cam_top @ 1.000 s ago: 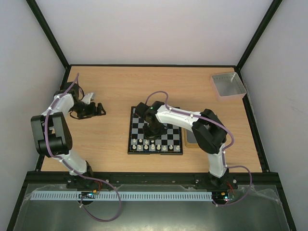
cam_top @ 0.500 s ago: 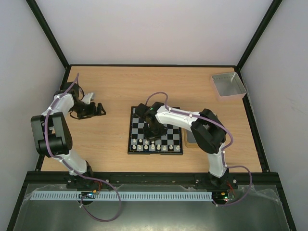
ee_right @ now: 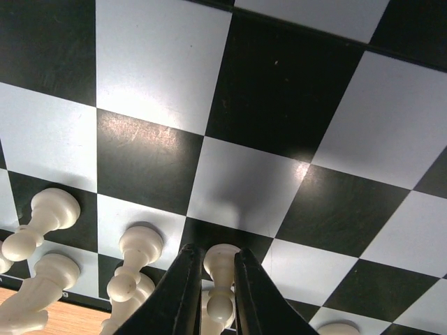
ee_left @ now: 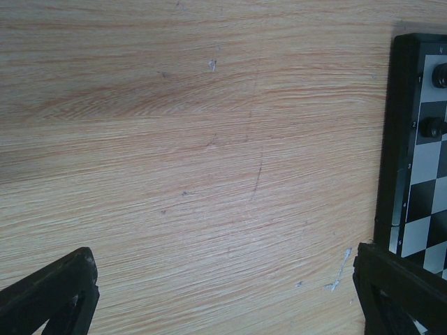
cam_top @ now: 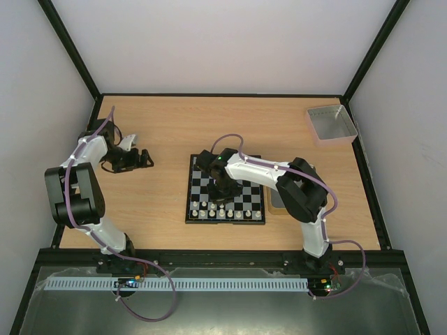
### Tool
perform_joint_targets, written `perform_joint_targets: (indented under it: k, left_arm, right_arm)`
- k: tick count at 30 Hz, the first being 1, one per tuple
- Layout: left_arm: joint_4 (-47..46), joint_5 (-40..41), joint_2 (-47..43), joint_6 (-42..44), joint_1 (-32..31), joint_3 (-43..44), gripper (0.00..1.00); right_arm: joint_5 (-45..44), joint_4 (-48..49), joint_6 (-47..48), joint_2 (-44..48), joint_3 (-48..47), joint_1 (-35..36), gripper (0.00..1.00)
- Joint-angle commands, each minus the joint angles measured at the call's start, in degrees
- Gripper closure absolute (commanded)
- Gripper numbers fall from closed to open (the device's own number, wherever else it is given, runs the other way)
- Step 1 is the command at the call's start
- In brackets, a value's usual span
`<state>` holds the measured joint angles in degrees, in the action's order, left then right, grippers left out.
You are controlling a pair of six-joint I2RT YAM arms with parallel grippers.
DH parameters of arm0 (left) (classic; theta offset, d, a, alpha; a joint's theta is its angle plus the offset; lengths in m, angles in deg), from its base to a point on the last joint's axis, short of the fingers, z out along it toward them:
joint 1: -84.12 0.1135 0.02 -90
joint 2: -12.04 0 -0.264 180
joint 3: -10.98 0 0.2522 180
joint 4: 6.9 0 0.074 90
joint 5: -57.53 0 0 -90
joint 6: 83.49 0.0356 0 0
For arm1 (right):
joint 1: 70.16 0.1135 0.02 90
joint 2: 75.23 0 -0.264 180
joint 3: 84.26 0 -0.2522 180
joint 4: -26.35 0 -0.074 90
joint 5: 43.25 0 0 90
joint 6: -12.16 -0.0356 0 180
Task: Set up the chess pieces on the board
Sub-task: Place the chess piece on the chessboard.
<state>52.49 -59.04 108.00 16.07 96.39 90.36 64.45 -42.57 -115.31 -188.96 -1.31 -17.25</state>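
Desk (cam_top: 167,132): wooden, carrying the board (cam_top: 250,201) at its centre. Left pincer (ee_left: 223,296) – fingers spread wide, holding nothing, over bare wood just beside the board's rim. Right pincer (ee_right: 215,259) – low over the board's near rows, fingers drawn narrow around a white pawn (ee_right: 221,269) above a black square. Other white pieces (ee_right: 133,255) stand on the near rows just beside it.

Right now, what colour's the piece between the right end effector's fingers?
Cream-white; the piece shows best in right wrist view.
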Motion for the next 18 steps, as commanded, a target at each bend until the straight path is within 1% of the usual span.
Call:
perform_joint_targets:
  k: [1, 18]
  left_arm:
    - [0.2, -0.5, 0.3, -0.1, 0.3, 1.0, 0.01]
    - [0.2, -0.8, 0.1, -0.1, 0.2, 1.0, 0.01]
  right_arm:
    - [0.1, -0.3, 0.2, -1.0, -0.2, 0.4, 0.87]
    - [-1.4, -1.1, 0.0, -1.3, -1.6, 0.3, 0.82]
